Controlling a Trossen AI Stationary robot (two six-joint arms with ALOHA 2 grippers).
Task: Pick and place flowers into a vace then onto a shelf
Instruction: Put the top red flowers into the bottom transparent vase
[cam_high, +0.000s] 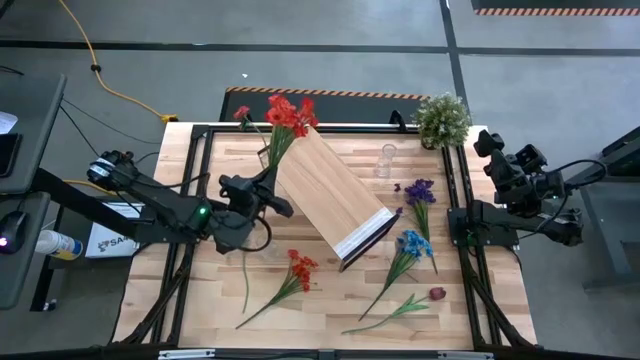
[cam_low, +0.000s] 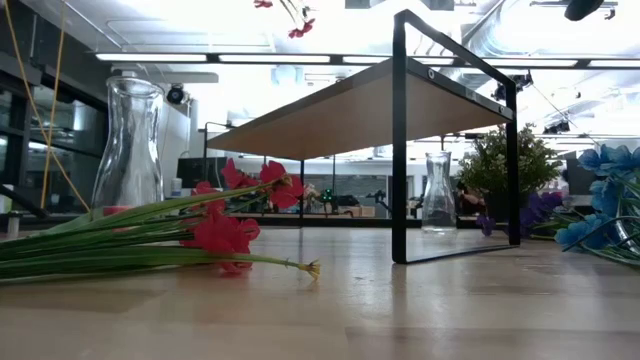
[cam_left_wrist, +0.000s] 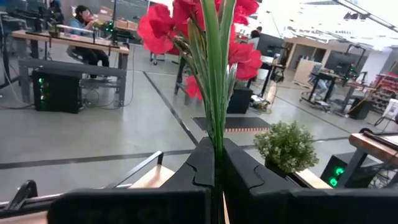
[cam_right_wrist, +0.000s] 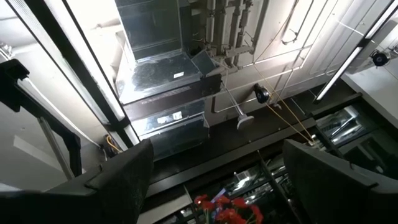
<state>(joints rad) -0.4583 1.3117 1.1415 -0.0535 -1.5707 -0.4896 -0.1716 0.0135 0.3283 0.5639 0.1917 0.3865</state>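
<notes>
Left claw clamps smooth green stems of ruffled red flowers; right claw gapes, raised.

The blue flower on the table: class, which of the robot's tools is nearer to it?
Right. The right tool hangs open at the table's right edge, beyond the blue flower. The left tool, shut on red flowers, is across the shelf.

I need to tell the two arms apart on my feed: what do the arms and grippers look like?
Both are dark, near-black jointed arms with blocky segments and black cables looping along them. The left arm shows a small green light near its wrist, and the left gripper ends in two thick matte-black fingers with notched inner edges. The right arm has no visible light; the right gripper has similarly broad dark fingers.
</notes>
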